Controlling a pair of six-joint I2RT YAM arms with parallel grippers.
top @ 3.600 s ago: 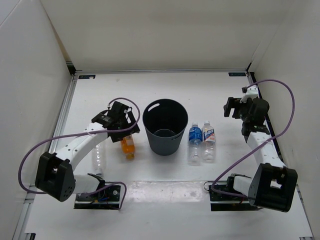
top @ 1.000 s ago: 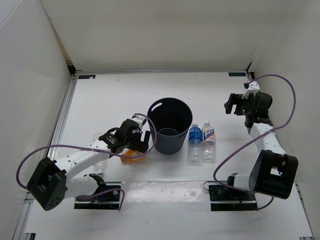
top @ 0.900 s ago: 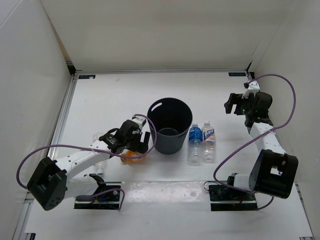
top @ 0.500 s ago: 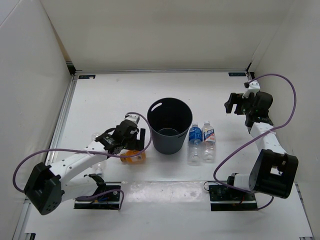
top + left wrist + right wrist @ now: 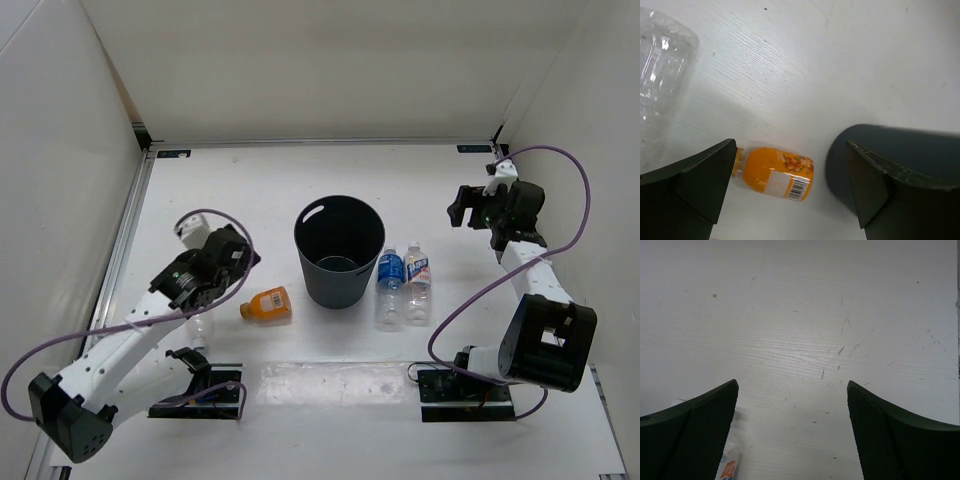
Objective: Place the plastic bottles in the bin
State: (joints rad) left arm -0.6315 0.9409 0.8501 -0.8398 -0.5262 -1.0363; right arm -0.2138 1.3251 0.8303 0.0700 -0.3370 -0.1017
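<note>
My left hand (image 5: 790, 146) has drawn back from the bin (image 5: 320, 282), fingers spread wide and holding nothing. The orange bottle (image 5: 267, 304) now lies on its side on the desk just left of the bin, not in it, so I judge that pick failed. The blue-labelled bottle (image 5: 390, 272) and the white-labelled bottle (image 5: 418, 272) lie right of the bin. My right hand (image 5: 462, 211) hangs spread and empty.

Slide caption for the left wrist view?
Open left gripper facing the orange bottle, which lies on its side beside the dark bin.
</note>
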